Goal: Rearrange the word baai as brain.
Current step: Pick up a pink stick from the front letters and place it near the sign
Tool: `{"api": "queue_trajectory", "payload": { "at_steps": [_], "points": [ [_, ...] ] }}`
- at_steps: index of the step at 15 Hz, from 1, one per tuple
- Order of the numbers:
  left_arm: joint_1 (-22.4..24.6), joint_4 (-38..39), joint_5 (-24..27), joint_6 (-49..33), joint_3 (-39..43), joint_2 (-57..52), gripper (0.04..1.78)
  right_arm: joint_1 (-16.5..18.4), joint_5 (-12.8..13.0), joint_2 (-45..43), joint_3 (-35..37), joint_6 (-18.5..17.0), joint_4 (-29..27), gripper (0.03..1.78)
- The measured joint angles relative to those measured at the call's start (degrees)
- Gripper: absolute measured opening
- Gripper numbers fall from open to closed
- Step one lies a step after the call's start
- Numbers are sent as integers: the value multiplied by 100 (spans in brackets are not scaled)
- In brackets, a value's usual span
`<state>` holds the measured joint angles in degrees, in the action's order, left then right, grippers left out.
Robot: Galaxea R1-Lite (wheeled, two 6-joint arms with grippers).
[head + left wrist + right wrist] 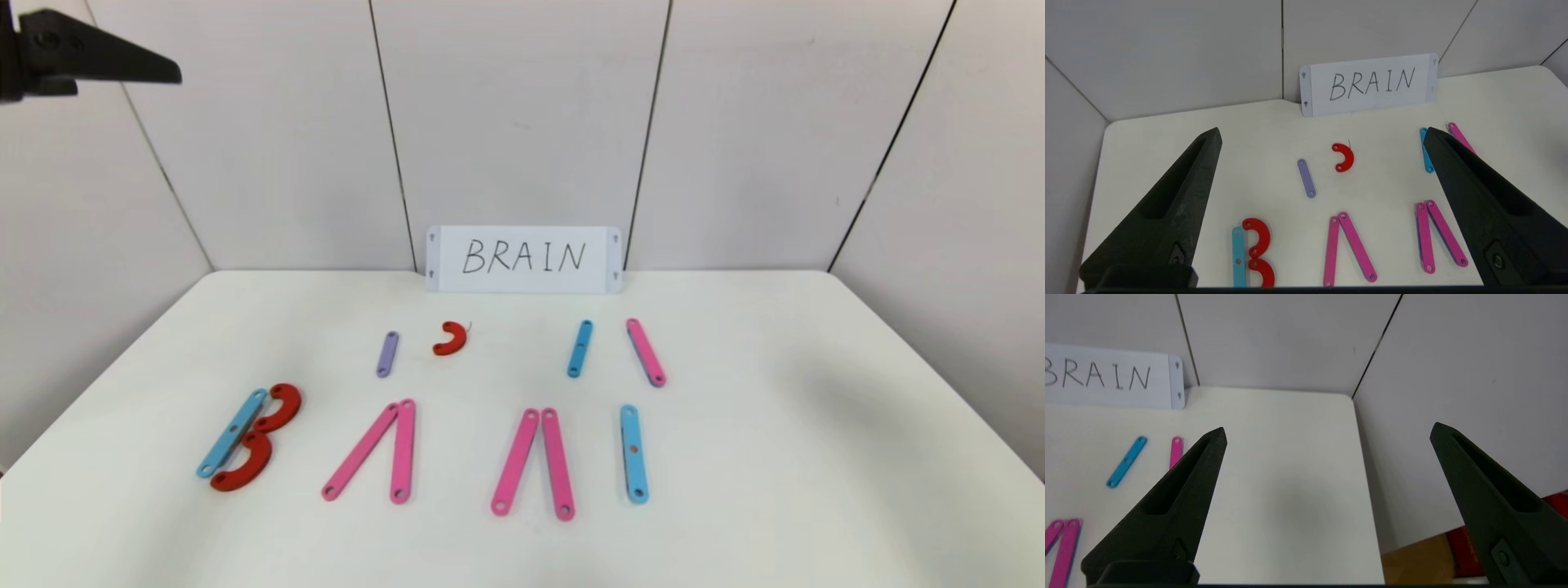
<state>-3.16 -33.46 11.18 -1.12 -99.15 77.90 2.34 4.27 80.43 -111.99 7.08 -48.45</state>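
The word baai lies along the front of the white table (816, 408). Its B (245, 441) is a blue strip with two red curves. Each of the two As (375, 449) (535, 461) is a pair of pink strips, and the I (633, 453) is one blue strip. My left gripper (1322, 130) hangs open high above the table's left side, holding nothing; one of its fingers (98, 57) shows at the top left of the head view. Over the right side my right gripper (1329, 428) is open and empty, out of the head view.
Behind the word lie a purple strip (388, 354), a red curve (451, 338), a blue strip (580, 349) and a pink strip (646, 352). A white card (523, 259) reading BRAIN leans on the back wall. The table's right edge (1367, 498) meets a side panel.
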Motion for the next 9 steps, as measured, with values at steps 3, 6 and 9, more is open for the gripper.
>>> {"api": "queue_trajectory", "payload": {
  "at_steps": [3,6,9],
  "points": [
    [46,-812,78,46,-13,289,173,-118,-79,276,138,-505,-497,174],
    [52,-1482,80,235,102,440,173,-445,-110,396,513,-1100,-642,174],
    [38,-1985,133,508,425,460,173,-846,-152,453,1051,-1618,-644,174]
  ]
}}
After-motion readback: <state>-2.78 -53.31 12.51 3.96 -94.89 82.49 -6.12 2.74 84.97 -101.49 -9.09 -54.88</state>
